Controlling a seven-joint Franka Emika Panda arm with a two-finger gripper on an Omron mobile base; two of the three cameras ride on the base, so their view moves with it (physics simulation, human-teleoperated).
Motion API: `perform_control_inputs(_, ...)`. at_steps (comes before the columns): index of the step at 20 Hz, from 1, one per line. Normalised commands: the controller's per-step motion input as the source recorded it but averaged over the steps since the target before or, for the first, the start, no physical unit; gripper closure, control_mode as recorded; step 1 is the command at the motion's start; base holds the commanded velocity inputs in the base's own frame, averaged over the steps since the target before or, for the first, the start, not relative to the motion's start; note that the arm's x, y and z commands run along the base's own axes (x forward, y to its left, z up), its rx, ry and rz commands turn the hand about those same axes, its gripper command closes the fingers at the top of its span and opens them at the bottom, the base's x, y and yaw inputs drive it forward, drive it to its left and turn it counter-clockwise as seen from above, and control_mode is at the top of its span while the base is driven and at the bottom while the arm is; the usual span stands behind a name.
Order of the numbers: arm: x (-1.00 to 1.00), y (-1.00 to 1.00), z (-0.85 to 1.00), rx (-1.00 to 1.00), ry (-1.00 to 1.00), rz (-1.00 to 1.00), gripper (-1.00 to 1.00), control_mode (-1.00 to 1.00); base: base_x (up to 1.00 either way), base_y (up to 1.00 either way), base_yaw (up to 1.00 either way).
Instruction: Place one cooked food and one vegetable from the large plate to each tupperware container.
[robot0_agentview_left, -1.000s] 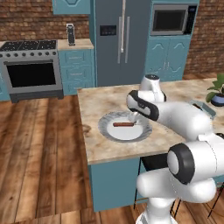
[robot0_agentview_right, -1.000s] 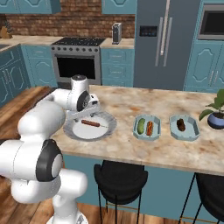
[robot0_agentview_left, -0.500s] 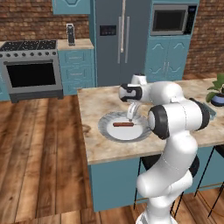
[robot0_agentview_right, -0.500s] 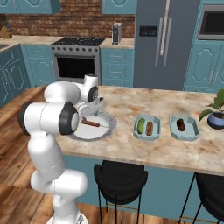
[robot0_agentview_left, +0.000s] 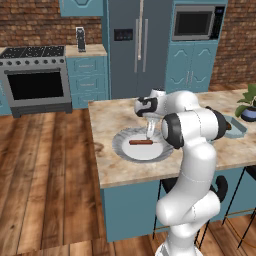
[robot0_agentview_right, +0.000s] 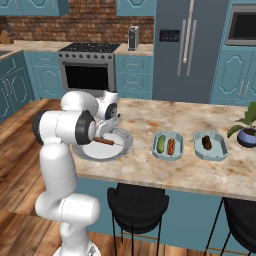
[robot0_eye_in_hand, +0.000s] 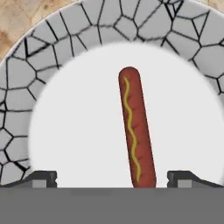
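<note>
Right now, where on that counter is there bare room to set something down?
Bare marble lies behind the large plate toward the fridge, and between plate and near tray. It is crowded where the two trays and the potted plant sit close together.

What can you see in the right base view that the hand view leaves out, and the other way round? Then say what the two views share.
Right base view alone: two pale blue-green tupperware containers, the nearer holding a green vegetable and a hot dog, the farther holding one dark brown food, plus a potted plant and the stove.

Hand view alone: the yellow mustard line along the hot dog, and the open gripper with its tips either side of the hot dog's near end.

Both: the large plate with one hot dog on its white centre.
</note>
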Motion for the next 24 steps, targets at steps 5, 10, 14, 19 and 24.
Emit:
perform_control_inputs(5, 0.33, 0.0, -0.28, 0.05, -0.14, 0.05, -1.0, -1.0, 0.0, 0.0, 0.0)
perform_control_inputs(10, 0.3, -0.01, -0.18, 0.14, 0.02, 0.12, -1.0, -1.0, 0.0, 0.0, 0.0)
perform_control_inputs(14, 0.17, -0.04, -0.1, 0.17, -0.05, 0.22, -1.0, -1.0, 0.0, 0.0, 0.0)
perform_control_inputs(19, 0.1, -0.01, -0.19, 0.13, -0.16, 0.23, -1.0, -1.0, 0.0, 0.0, 0.0)
perform_control_inputs(24, 0.01, 0.1, -0.2, 0.08, -0.15, 0.11, -1.0, -1.0, 0.0, 0.0, 0.0)
